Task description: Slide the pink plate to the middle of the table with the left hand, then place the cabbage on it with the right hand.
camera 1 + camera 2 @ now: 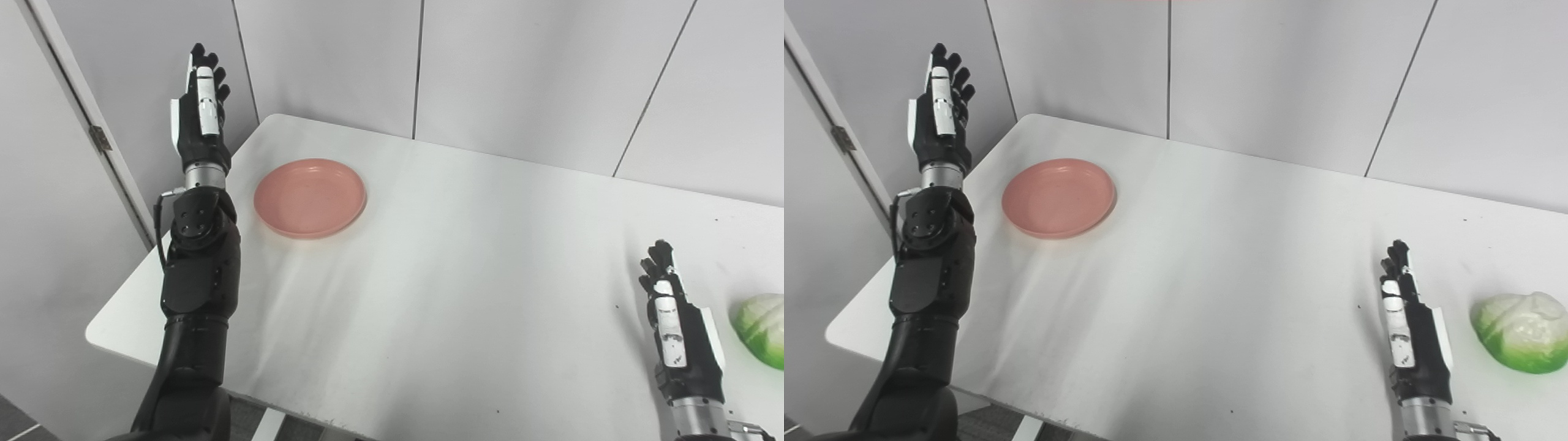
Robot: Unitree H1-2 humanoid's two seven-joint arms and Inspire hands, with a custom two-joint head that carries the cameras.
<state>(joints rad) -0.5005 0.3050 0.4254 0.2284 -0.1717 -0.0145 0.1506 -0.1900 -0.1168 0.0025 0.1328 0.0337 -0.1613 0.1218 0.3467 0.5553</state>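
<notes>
The left hand [201, 116] is raised above the tabletop's far-left corner, fingers stretched upward and apart, holding nothing. Its black forearm rises from the picture's bottom edge along the left rim of the tabletop. Just to the right of that wrist, and apart from it, the pink plate [310, 197] lies flat on the white tabletop [459, 275], in the far-left part of the surface, well short of the middle. The plate is empty.

The right hand [1409, 334] stands near the front-right part of the tabletop, fingers pointing upward and loosely spread, empty as well. Beside it on its right, with a gap of bare surface between them, the cabbage [1522, 340] rests on the tabletop close to the right edge of the picture, pale green with a brighter green underside. Grey wall panels [520, 67] stand behind the tabletop.
</notes>
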